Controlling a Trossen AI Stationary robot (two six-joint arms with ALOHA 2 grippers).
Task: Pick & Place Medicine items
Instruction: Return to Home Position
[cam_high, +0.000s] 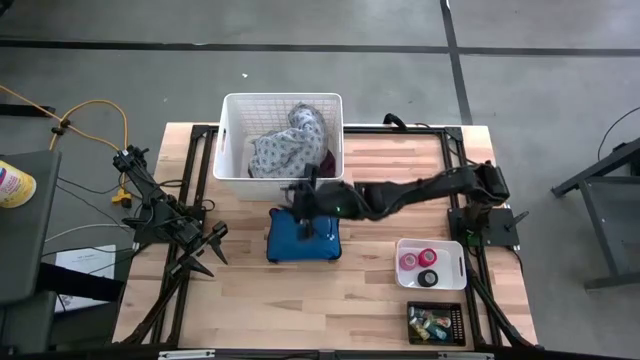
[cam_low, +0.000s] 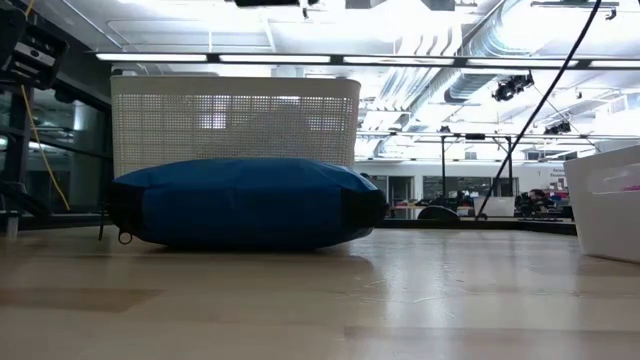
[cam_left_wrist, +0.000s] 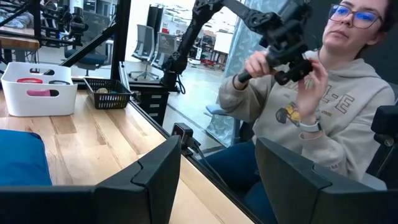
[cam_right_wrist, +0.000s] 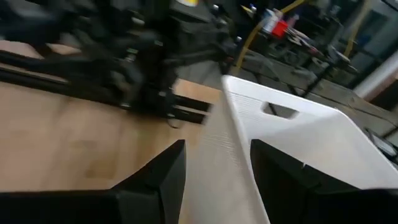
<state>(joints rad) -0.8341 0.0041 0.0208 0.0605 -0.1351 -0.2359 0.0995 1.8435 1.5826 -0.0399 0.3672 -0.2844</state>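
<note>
Left side of the wooden table: the left arm is folded low by its base, with the left gripper over the table's left edge. Its two fingers stand well apart and nothing is between them. Beyond them, off the table, the left wrist view shows a seated person with both hands on a dark jointed arm.

Centre, far: a white perforated laundry bin holds a patterned cloth bundle. Just nearer than the bin lies the blue zip pouch, flat on the wood.

Centre: the right arm reaches leftward from its base at the table's right edge. The right gripper hangs above the gap between pouch and bin. Its fingers are spread and it holds nothing. The bin's white wall fills much of the right wrist view.

Right, near: a small white tray contains two pink bandage rolls and a black bandage roll. Just nearer than the tray, a black mesh bin at the table's near right corner holds several small medicine items, too small to tell apart. Both grippers are well apart from these containers.
</note>
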